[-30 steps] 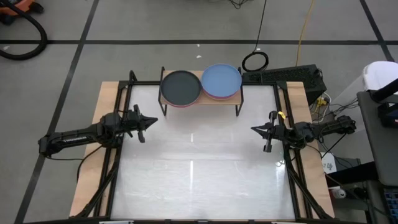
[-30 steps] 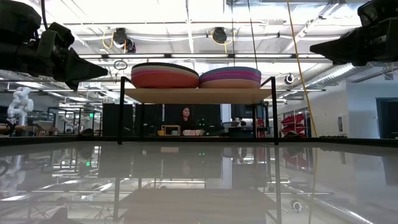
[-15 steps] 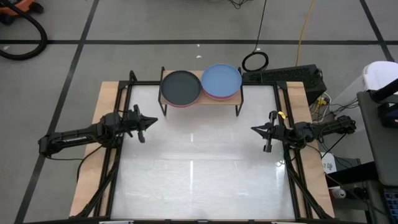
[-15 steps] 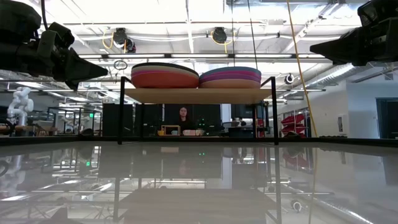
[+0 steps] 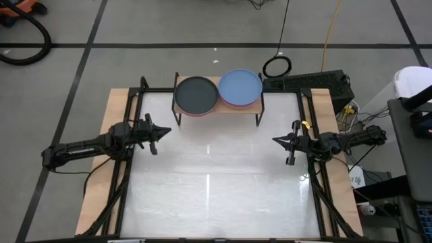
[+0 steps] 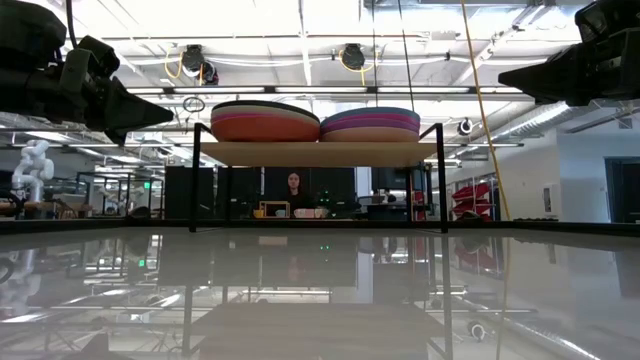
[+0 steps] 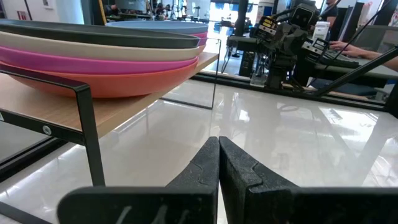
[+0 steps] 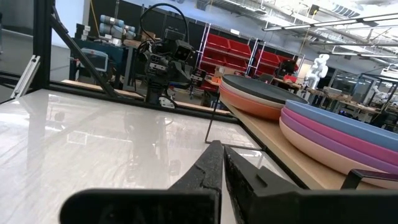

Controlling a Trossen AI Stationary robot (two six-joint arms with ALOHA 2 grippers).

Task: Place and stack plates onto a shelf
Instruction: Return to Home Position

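Nothing moved: plates point(image 5: 196, 94) sit stacked on shelf point(image 6: 320, 153).

No legible text or labels

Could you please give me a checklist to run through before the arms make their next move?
1. The left hand is shut and empty: ok.
2. The right hand is shut and empty: ok.
3. Both hands are apart from the shelf, out at the sides of the table: ok.
4. The black plate and the blue plate lie topmost on the shelf: ok.
5. The black-topped stack and the blue-topped stack sit level: ok.
6. The person is far behind the table: ok.
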